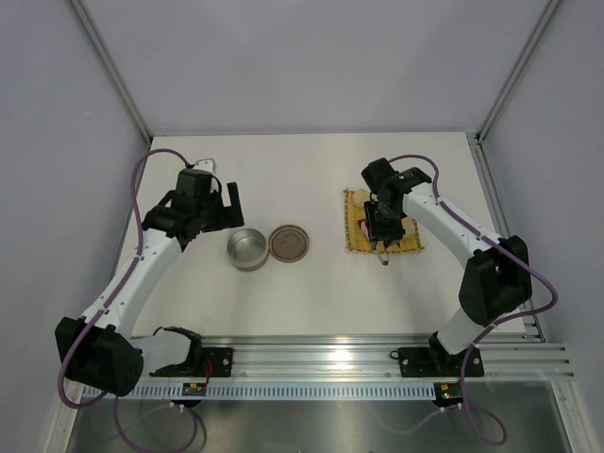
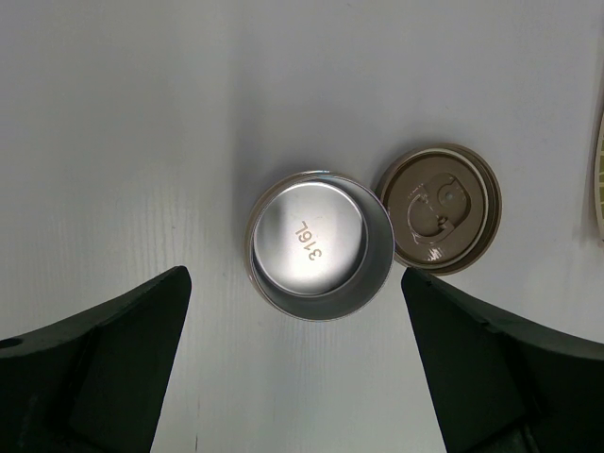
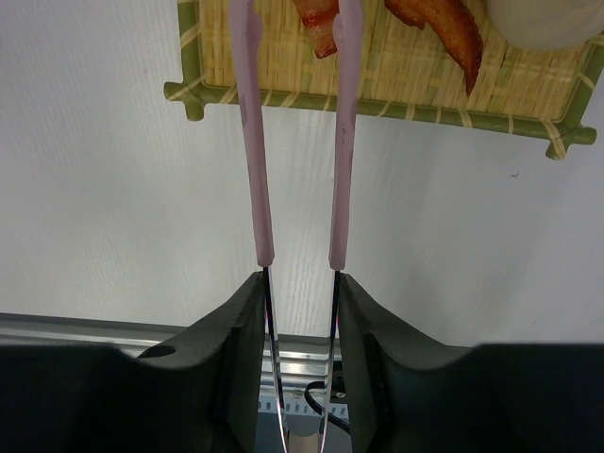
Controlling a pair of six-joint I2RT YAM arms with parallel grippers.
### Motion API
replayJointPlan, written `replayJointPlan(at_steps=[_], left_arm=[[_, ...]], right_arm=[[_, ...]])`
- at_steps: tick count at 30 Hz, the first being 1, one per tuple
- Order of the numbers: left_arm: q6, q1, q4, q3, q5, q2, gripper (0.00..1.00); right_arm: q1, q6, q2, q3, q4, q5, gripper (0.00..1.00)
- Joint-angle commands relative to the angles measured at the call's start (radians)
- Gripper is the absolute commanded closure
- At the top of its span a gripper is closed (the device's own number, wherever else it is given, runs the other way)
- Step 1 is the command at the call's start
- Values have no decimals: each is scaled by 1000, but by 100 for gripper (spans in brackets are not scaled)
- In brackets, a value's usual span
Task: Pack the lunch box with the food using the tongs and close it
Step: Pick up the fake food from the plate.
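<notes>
We see the lunch box (image 1: 246, 250) (image 2: 321, 245) standing open on the white table (image 1: 283, 170), left of centre, its bare polished floor stamped 316L. Its lid (image 1: 290, 243) (image 2: 439, 208) lies flat just to the right of it; we cannot tell whether the two rims touch. The left gripper (image 1: 222, 209) hangs above and behind the lunch box with its jaws spread wide, holding nothing.

The food is all on the yellow woven mat (image 1: 359, 236) (image 3: 283, 75), well to the right of the lunch box. There we make out a red-brown chunk (image 3: 319, 24), an orange curved piece (image 3: 448, 33) and the edge of a pale ball (image 3: 547, 19).

The right gripper (image 1: 385, 226) (image 3: 300, 283) is over the mat and clamps the tongs (image 3: 260, 142) between its fingers. The two slim arms of the tongs reach out over the mat's near edge and stand apart, with the red-brown chunk between them. Their tips are cut off in the wrist view, so we cannot tell whether they pinch it.
</notes>
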Motion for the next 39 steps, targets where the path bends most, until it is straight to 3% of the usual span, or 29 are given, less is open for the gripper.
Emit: replayJointPlan(at_steps=[1, 30, 33, 39], left_arm=[[10, -3, 28, -8, -10, -16, 1], [12, -5, 21, -9, -27, -8, 1], [12, -3, 22, -11, -30, -8, 1], [-5, -5, 7, -12, -50, -1, 1]], right_arm=[[-19, -31, 18, 1, 30, -10, 59], [-39, -60, 96, -70, 100, -37, 59], [-39, -61, 101, -70, 102, -37, 61], [-39, -58, 87, -65, 88, -37, 78]])
